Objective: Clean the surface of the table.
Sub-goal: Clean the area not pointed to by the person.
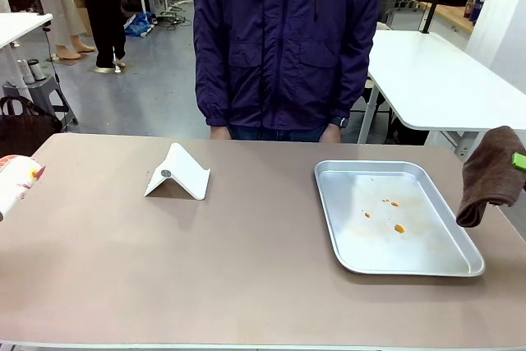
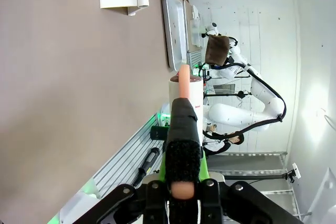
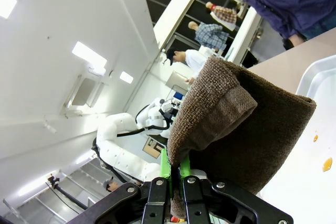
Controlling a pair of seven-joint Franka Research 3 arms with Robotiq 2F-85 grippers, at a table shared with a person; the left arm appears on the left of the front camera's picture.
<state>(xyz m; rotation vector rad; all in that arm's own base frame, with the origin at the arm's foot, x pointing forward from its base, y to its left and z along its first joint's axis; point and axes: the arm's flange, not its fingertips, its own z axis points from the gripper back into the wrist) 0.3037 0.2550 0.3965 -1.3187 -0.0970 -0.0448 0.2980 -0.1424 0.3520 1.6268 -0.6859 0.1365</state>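
Note:
The beige-brown table (image 1: pixel 246 273) carries a shiny metal tray (image 1: pixel 394 240) with orange spots (image 1: pixel 399 228) at the right. At the table's right edge a brown cloth (image 1: pixel 491 174) hangs in the air, held up by my right gripper (image 1: pixel 519 162). The right wrist view shows that gripper (image 3: pixel 176 174) shut on the folded cloth (image 3: pixel 247 129), above the tray's corner (image 3: pixel 317 77). My left gripper (image 2: pixel 184 129) is shut on a white bottle (image 2: pixel 193 95) with red print. The same bottle (image 1: pixel 16 180) hovers at the table's left edge.
A white folded stand (image 1: pixel 177 174) sits left of centre on the table. A person in a dark purple jacket (image 1: pixel 288 39) stands at the far edge, hands down by the table. A white table (image 1: pixel 436 80) stands behind at the right.

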